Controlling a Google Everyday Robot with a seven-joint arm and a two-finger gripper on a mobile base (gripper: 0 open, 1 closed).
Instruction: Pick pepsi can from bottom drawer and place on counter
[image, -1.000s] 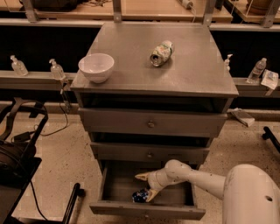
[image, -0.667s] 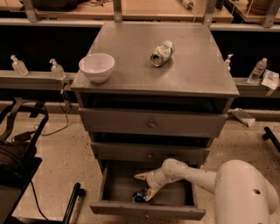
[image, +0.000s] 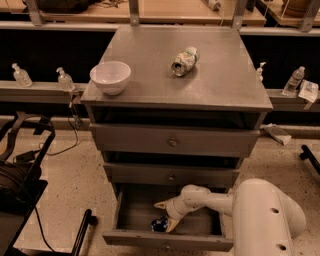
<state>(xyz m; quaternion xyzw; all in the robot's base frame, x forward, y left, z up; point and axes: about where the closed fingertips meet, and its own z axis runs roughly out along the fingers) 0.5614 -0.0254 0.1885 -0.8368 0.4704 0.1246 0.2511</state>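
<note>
While the bottom drawer (image: 150, 239) stood pulled out, the gripper (image: 165, 215) hung inside it, reaching in from the right, its two fingers spread apart with nothing between them. The pepsi can (image: 159, 224) sat on the drawer floor near the front wall, just beside the lower fingertip; whether they touched could not be told. Farther up, on the counter (image: 220, 85), a white bowl (image: 110, 76) stood at the left front, and a pale green-and-white can (image: 184, 61) lay on its side beyond.
</note>
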